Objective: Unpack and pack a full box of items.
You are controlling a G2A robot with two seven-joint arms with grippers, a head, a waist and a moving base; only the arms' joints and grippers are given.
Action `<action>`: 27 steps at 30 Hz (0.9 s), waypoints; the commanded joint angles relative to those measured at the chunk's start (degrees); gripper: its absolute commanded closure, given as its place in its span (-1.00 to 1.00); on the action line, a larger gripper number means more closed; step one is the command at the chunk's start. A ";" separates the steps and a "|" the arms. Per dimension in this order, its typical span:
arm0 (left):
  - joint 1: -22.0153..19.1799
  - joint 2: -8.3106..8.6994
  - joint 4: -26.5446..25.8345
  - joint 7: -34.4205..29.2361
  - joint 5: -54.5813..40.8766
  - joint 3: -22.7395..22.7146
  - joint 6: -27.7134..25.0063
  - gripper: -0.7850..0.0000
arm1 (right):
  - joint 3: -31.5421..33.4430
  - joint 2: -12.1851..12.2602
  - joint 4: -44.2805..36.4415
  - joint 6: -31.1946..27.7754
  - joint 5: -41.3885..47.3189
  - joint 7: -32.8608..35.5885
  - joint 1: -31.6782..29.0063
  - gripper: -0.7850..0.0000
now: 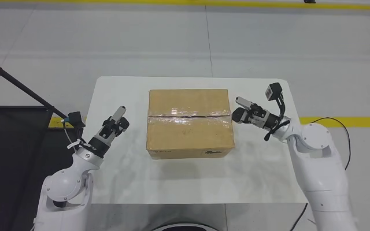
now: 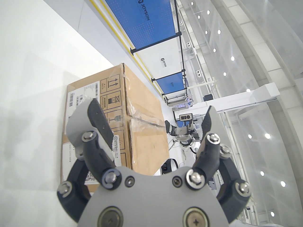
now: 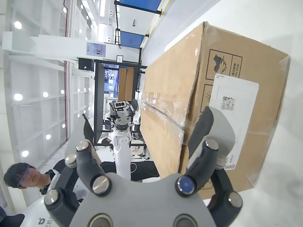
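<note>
On the white table (image 1: 127,173), the brown box (image 1: 191,123) is sitting shut in the middle.
Clear tape (image 1: 191,116) is holding its top flaps closed. The left gripper (image 1: 122,115) is hanging near the box's left side, jaws apart, holding nothing. The right gripper (image 1: 237,110) is hanging just beside the right end, jaws apart too, facing a white label (image 3: 234,95).

Bright, even light from round ceiling lamps (image 2: 233,58); glare on the clear tape (image 3: 165,111) of the brown cardboard box (image 1: 191,122); straight lines bow toward wrist-view edges.
</note>
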 commanded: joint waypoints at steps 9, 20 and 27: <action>0.00 0.00 0.00 0.00 0.00 0.00 0.00 -1.00 | -0.23 0.28 3.96 -2.42 1.64 1.58 0.16 -1.00; 0.00 0.00 0.00 0.00 0.00 0.00 0.00 -1.00 | 10.82 2.49 12.57 -18.10 4.38 2.80 -2.76 -1.00; 0.00 0.00 0.00 0.00 0.00 0.00 0.00 -1.00 | 12.06 2.73 13.76 -20.56 3.25 1.26 -3.03 -1.00</action>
